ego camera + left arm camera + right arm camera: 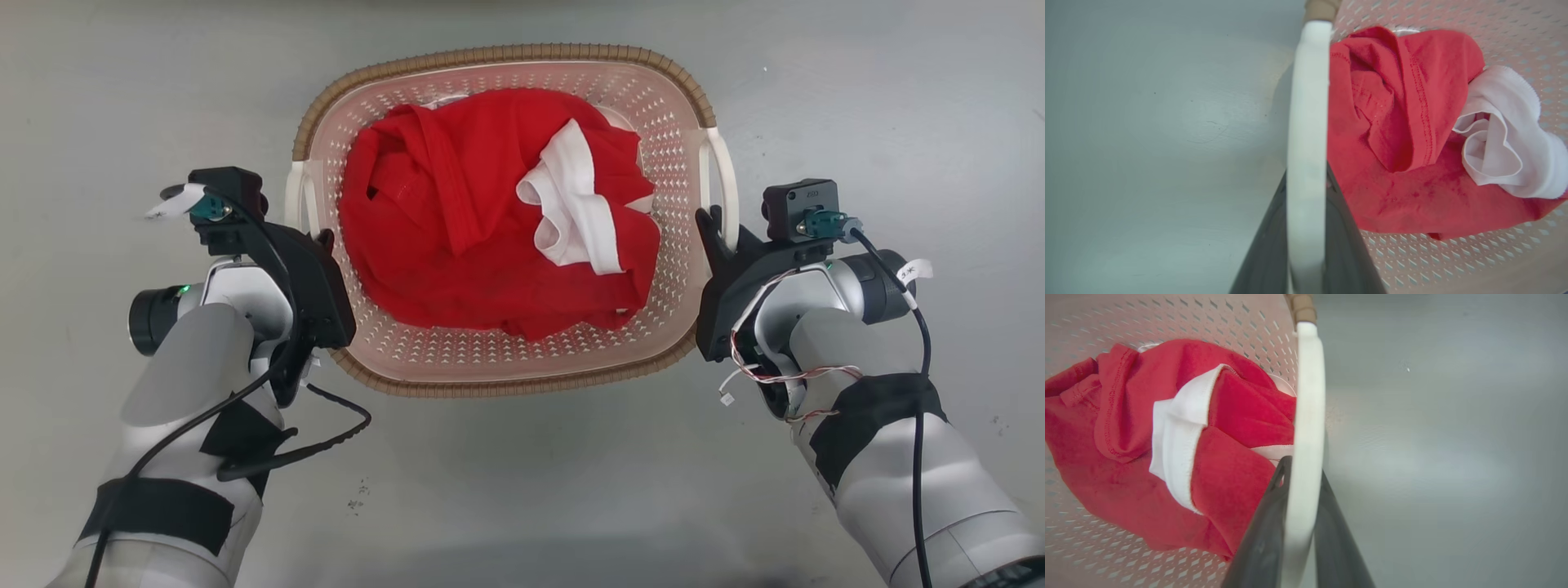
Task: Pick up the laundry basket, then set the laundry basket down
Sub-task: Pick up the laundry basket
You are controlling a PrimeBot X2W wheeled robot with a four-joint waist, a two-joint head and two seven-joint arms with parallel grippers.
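The laundry basket (506,55), pale pink and perforated with a brown woven-look rim, sits centred in the head view over the grey floor. It holds a red garment (457,220) and a white cloth (575,224). My left gripper (314,241) is shut on the basket's left white handle (1306,102), one dark finger (1345,245) on each side of it. My right gripper (714,229) is shut on the right white handle (1308,396) in the same way, with a finger (1261,539) inside the basket wall. I cannot tell whether the basket rests on the floor or hangs just above it.
Plain grey floor (522,490) surrounds the basket on all sides, with a soft shadow off its near edge. A loose black cable (326,441) hangs from my left forearm, and red-white wires (775,376) trail from my right wrist.
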